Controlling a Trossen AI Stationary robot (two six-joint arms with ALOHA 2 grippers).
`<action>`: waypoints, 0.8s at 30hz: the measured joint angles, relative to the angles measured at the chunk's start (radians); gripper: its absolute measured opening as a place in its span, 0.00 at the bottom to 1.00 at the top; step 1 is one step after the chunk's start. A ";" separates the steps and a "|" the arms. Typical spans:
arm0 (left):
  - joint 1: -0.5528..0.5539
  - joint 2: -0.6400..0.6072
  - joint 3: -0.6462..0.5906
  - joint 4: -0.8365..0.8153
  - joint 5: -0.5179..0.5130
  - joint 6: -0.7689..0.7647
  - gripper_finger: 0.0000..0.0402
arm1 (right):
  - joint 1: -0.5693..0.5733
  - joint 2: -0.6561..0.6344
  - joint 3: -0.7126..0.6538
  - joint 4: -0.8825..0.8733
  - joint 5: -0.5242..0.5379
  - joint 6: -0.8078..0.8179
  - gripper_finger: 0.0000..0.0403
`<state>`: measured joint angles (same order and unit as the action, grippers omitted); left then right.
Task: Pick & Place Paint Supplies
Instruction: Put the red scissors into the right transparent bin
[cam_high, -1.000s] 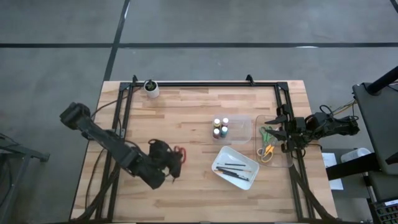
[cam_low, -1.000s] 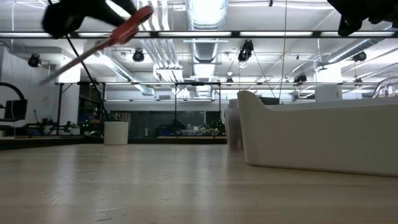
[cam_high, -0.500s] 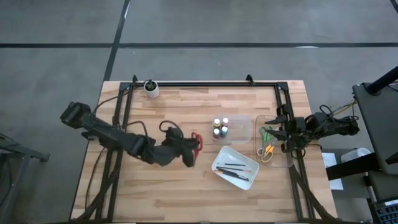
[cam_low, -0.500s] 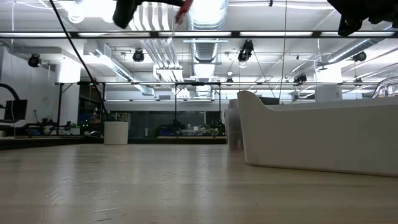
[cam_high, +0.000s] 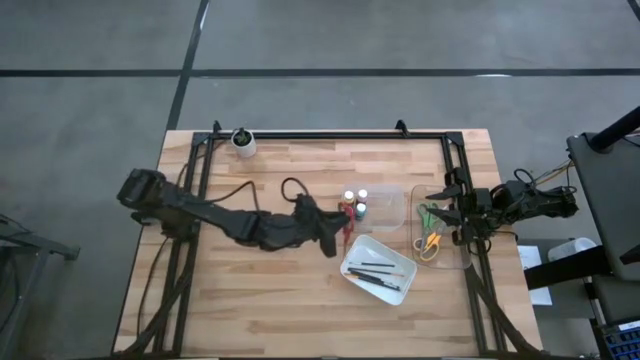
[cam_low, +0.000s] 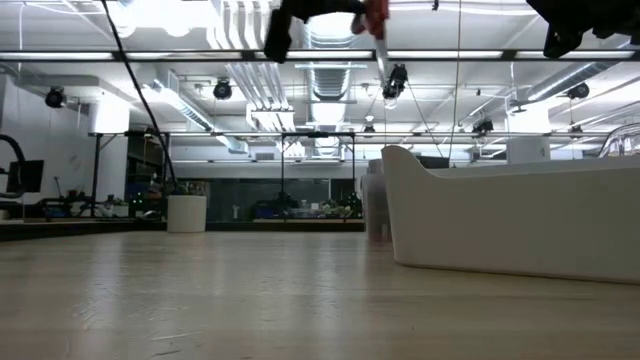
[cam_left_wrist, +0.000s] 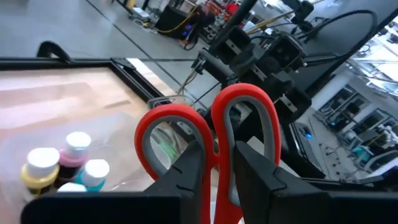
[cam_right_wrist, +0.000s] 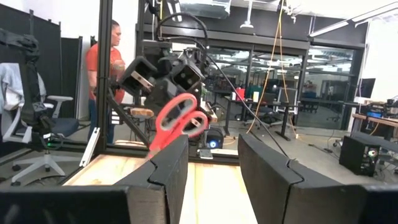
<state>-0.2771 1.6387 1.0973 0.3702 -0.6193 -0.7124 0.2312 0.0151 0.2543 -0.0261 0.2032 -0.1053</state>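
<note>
Red-handled scissors (cam_high: 346, 215) hang in the air, clamped in the left end effector (cam_high: 338, 222) just beside the cluster of paint bottles (cam_high: 355, 205) and short of the clear bin (cam_high: 441, 258) that already holds the green-handled scissors (cam_high: 428, 213) and the yellow-handled scissors (cam_high: 432, 242). In the left wrist view the two dark fingers (cam_left_wrist: 189, 171) pinch the scissors (cam_left_wrist: 208, 134) low on the handle loops, with the loops standing out ahead of the fingers. From the right wrist view the scissors (cam_right_wrist: 177, 121) tilt at a slant, blades toward the desk (cam_high: 270, 310). My judgement is that the carry should pass above the pale bottle caps without brushing them, then go beyond the bottles to the clear bin before lowering; the white tray (cam_high: 378, 269) with the thin dark brushes (cam_high: 378, 272) lies near the bottles and should be cleared as well. The right end effector (cam_high: 462, 213) waits over the clear bin with its fingers (cam_right_wrist: 165, 165) apart and nothing between them, so the drop needs room beside it. Release low, so the scissors do not bounce out.
</note>
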 joint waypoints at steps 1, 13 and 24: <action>0.012 0.015 0.009 0.004 0.019 -0.006 0.17 | 0.000 0.000 0.000 0.000 0.000 0.000 0.34; 0.125 0.193 0.170 0.007 0.103 -0.356 0.17 | 0.000 0.000 0.000 0.000 0.001 -0.002 0.34; 0.225 0.396 0.404 0.006 0.290 -0.464 0.17 | 0.000 0.000 0.000 0.000 0.004 0.000 0.34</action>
<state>-0.0523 2.0343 1.5013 0.3759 -0.3295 -1.1760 0.2314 0.0151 0.2543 -0.0265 0.2077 -0.1050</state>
